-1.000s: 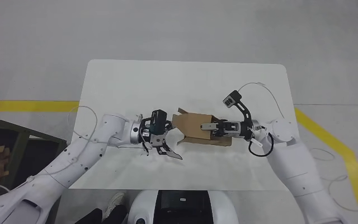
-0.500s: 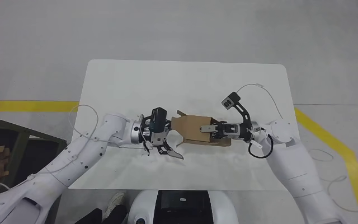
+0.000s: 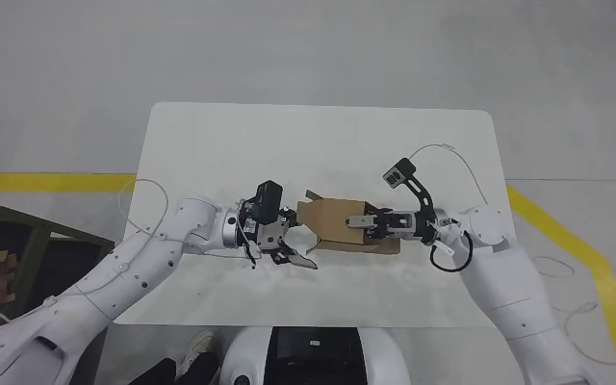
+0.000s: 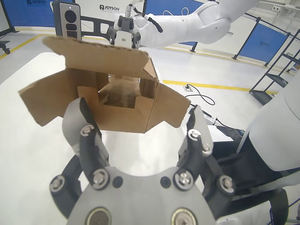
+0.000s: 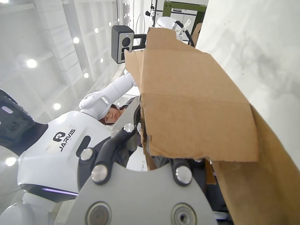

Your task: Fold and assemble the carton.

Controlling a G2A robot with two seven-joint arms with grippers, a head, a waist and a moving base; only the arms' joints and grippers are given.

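Left gripper point(image 4: 138, 107) turned slightly, fingers point(image 4: 70, 118) open, right gripper point(image 3: 355, 221) still clamping carton point(image 3: 332, 214)

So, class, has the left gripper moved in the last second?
Yes, slightly: in the top view the left gripper has turned above the white rectangular table.

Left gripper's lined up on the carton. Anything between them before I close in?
Nothing visible. The open left gripper faces the carton at its open end, across a bare strip of table. Nearest to it are the carton's own splayed flaps. The right gripper grips the far end.
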